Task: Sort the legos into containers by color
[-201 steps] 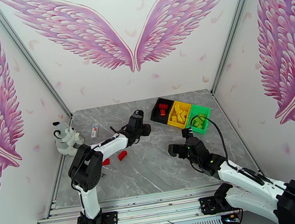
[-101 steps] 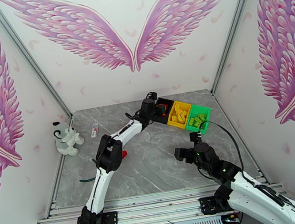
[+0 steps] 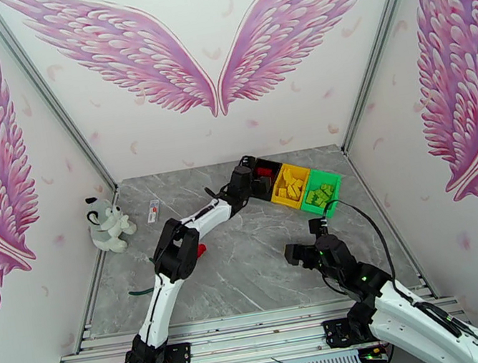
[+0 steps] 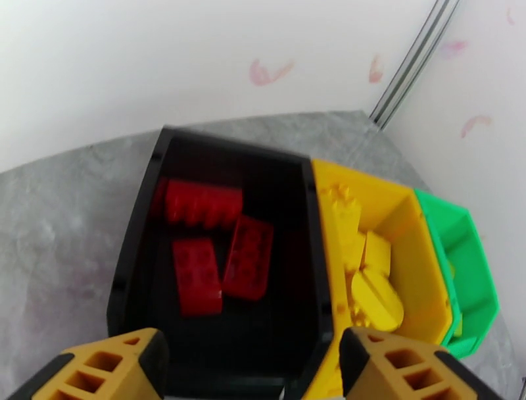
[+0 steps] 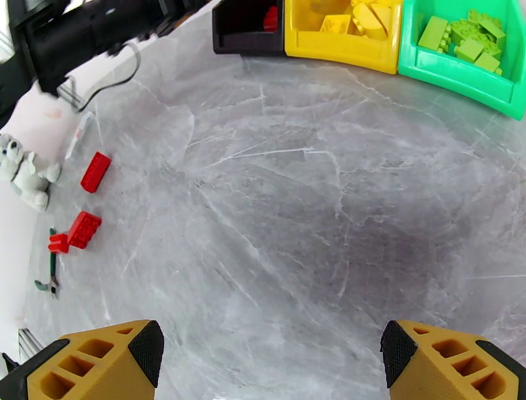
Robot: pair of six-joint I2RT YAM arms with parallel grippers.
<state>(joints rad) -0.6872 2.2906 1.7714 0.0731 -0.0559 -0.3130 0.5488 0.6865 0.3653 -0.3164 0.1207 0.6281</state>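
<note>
We found the left gripper (image 4: 250, 358) spread above the black bin (image 4: 131, 237), which contained three red bricks (image 4: 197, 276); the right gripper (image 5: 269, 352) stood spread, loose red bricks (image 5: 95, 172) toward its ten o'clock.

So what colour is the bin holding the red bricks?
Black bin, clearest in the left wrist view.

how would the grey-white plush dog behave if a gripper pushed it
The grey-white plush dog looks soft and stuffed, so a grip would probably squash it. It sits upright, so a push may tip it rather than slide it.
</note>
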